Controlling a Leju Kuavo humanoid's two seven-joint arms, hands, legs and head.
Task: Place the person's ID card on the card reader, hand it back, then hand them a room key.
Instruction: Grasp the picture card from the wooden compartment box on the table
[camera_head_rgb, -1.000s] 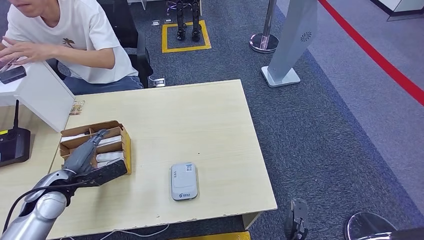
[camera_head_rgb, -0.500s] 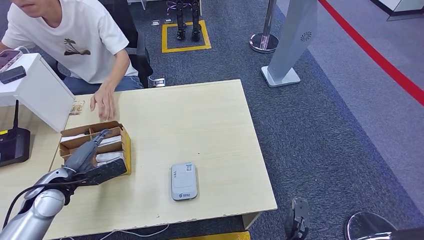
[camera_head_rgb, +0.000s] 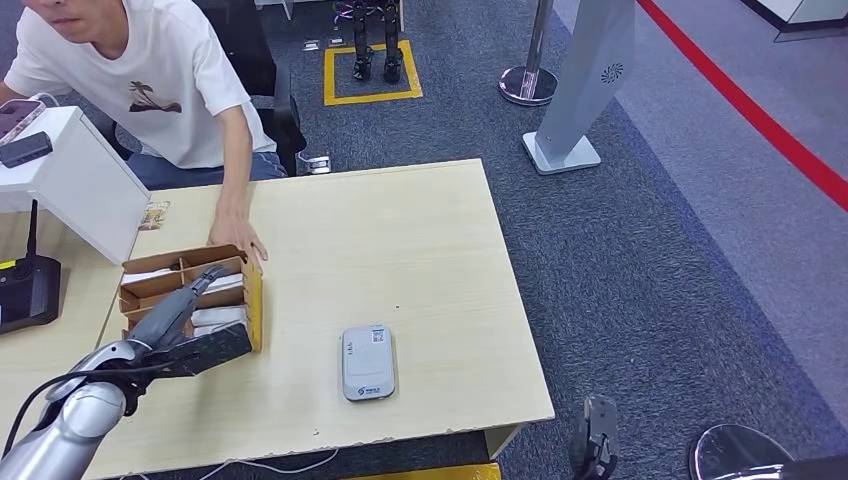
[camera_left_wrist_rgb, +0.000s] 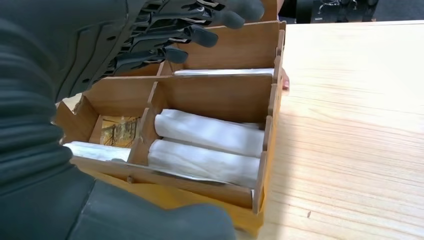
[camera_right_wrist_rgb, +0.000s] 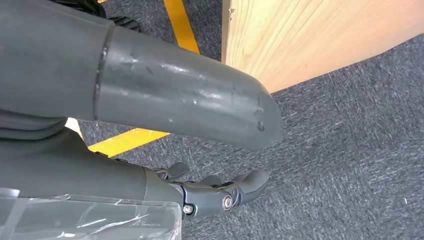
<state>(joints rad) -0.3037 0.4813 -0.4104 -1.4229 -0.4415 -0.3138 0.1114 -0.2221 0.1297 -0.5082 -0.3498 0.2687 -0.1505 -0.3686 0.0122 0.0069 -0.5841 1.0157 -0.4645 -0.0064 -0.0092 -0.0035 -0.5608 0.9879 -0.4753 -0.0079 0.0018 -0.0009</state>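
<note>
My left hand (camera_head_rgb: 180, 312) hovered over the wooden box (camera_head_rgb: 251, 300), fingers spread, holding nothing (person's hand (camera_head_rgb: 238, 238) touched its far edge). Right hand (camera_right_wrist_rgb: 215, 192) hung empty, fingers loosely apart.

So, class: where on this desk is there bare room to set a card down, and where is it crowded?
Bare wood lies between the card reader and the desk's far edge, and along its right side. It is crowded at the wooden box: the left hand hovers over it and a person's hand rests on its far corner.
</note>
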